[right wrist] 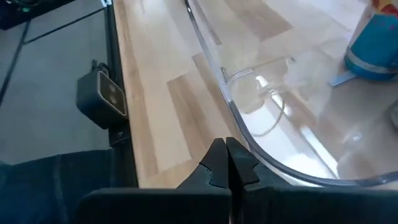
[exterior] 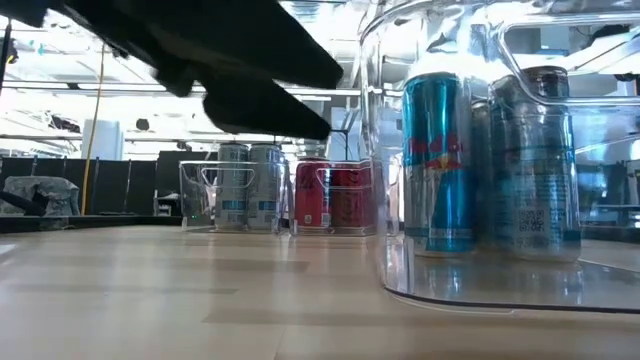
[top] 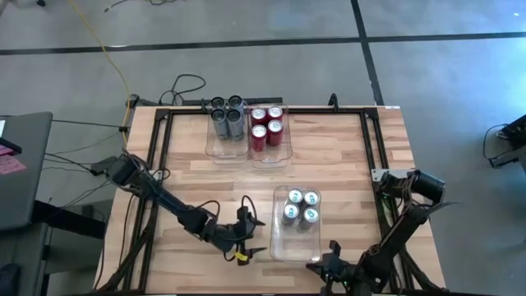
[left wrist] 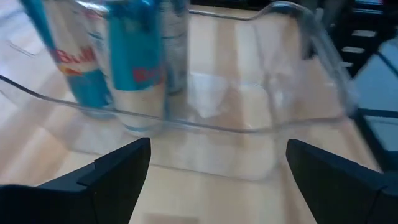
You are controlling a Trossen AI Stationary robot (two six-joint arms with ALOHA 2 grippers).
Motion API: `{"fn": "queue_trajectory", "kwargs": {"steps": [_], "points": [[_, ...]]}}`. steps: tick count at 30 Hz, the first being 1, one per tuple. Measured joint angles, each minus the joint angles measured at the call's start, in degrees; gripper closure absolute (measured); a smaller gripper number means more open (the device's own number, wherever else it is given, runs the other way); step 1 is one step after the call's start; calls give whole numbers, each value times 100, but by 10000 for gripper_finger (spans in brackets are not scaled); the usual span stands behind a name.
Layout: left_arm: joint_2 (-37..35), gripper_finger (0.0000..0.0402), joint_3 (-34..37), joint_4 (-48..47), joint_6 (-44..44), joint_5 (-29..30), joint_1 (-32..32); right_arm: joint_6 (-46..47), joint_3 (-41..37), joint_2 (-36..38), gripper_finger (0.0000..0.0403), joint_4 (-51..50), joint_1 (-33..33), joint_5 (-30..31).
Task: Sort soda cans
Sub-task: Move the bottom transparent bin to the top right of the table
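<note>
Blue-silver soda cans (top: 300, 206) stand upright in near clear bin (top: 296, 245), grey and red sets in far bins; high view: left claw (top: 246, 237) just beside that bin, as is right claw (top: 329, 265) at worktop (top: 329, 156) edge. Left wrist view: fingers (left wrist: 118, 177) wide apart, empty, cans (left wrist: 134, 62) ahead to the left past bin wall. Right wrist view: claw (right wrist: 227, 163) pressed together, holding nothing.

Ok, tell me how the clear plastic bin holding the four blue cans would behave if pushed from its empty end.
The clear plastic bin would probably slide easily on the smooth wooden table. The four blue cans stand upright and clustered at its far end, so they might tip or shift. Its thin walls may flex slightly.
</note>
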State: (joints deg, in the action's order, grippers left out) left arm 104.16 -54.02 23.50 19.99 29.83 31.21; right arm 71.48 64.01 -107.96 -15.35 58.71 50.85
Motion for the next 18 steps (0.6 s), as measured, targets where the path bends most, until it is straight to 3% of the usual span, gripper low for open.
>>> {"fn": "queue_trajectory", "kwargs": {"steps": [4, 18], "points": [[0, 31, 0, 71, -241, 1, -288, 6, 0, 2, 402, -257, -97, 104], [0, 31, 0, 164, -863, -885, -1338, 130, 0, 2, 402, -549, -376, 229]]}}
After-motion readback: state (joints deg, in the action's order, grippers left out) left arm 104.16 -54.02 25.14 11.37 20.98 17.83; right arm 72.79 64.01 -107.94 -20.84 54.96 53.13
